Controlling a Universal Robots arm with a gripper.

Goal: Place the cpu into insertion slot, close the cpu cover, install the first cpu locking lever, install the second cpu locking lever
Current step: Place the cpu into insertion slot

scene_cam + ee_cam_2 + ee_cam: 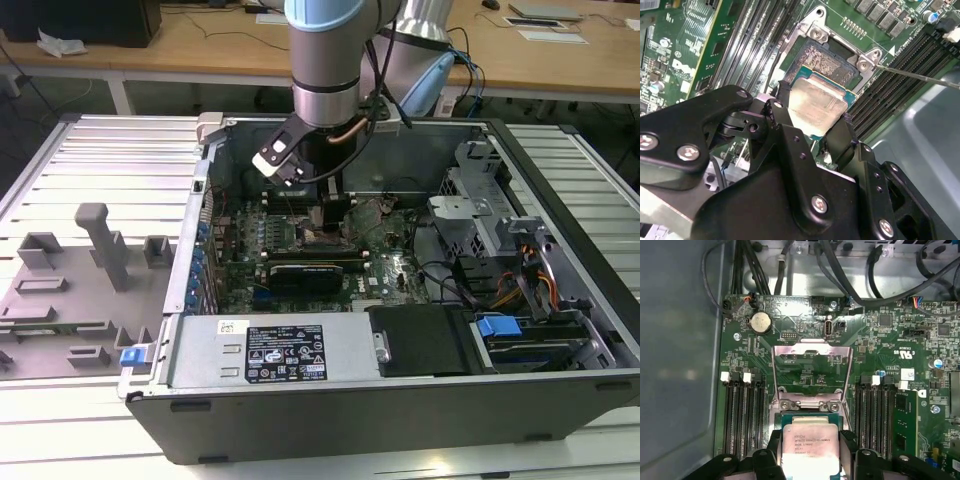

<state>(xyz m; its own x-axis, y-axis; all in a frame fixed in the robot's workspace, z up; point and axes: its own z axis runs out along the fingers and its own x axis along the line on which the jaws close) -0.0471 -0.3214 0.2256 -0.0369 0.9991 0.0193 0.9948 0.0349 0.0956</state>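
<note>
My gripper (815,121) is shut on the cpu (817,104), a pale silver square chip pinched by its edges between two black fingers (781,111). The first wrist view has the same cpu (810,447) held between the fingers just over the insertion slot (810,416). The slot's brownish contact field (827,62) shows bare beyond the chip's far edge. Whether the chip touches the socket, I cannot tell. The cpu cover (810,351), a silver frame with a square window, stands swung open past the slot. From outside, my gripper (322,222) reaches down into the case over the motherboard.
Black memory slots (742,415) with white tabs flank the socket on both sides. A thin metal lever rod (920,77) sticks out from the socket corner. A long black expansion card (305,270) and a drive cage (470,215) sit close by; grey fixtures (100,245) stand beside the case.
</note>
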